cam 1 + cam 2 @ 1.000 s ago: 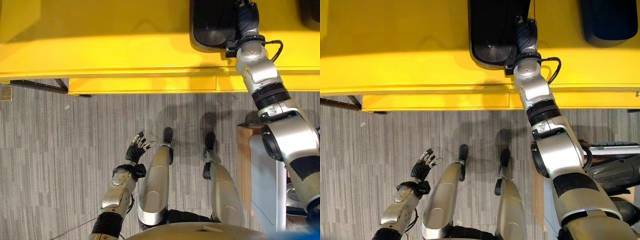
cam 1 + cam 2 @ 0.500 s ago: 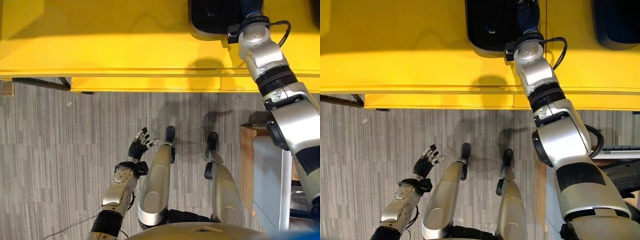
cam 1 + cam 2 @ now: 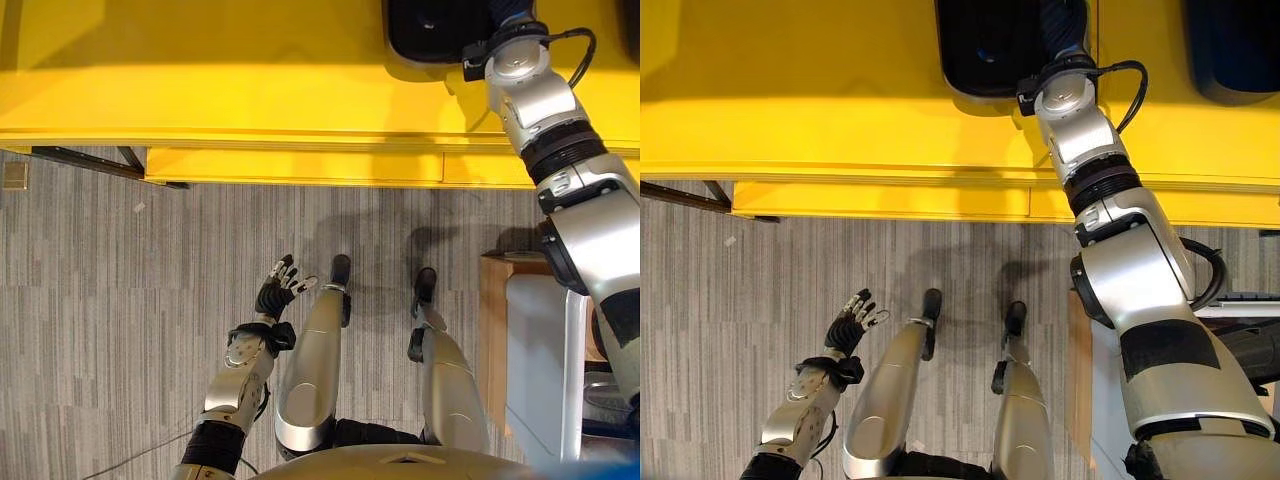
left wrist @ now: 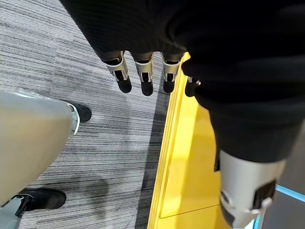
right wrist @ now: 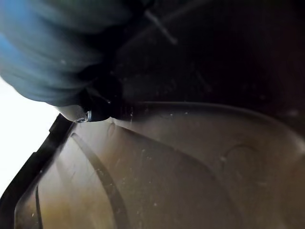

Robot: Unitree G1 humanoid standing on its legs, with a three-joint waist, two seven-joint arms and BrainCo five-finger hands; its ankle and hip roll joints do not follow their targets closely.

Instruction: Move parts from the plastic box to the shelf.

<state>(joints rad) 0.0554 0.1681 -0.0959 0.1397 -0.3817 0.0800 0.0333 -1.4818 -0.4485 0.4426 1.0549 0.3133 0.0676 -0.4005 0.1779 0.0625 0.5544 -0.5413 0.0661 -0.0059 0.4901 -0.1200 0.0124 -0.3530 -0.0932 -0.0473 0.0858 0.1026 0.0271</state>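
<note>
The yellow shelf (image 3: 200,80) spans the head views from 9 o'clock to 3 o'clock across their upper part. A dark plastic part (image 3: 985,45) with a rounded pale-edged rim lies on it at about 12 o'clock. A second dark part (image 3: 1235,45) sits farther along the shelf toward 2 o'clock, well apart from the first.

The right arm reaches up from 4 o'clock to the first part, and the right robot hand (image 3: 1058,25) under its dark ribbed cover lies over that part's right edge. Its fingers are hidden against the dark surface, so I cannot tell whether they are apart, together or clamped on the part. In the right wrist view a dark curved shell with a thin rim (image 5: 181,157) sits very close to the camera, beside the hand's dark cover.

The left robot hand (image 3: 276,296) hangs low at about 7 o'clock above the grey striped carpet floor (image 3: 100,300). Its fingers (image 4: 143,78) are straight and spread, holding nothing. The left wrist view shows them pointing over the carpet beside the shelf's yellow edge.

At 4 o'clock a pale box (image 3: 535,360) stands beside a wooden edge (image 3: 490,330).
</note>
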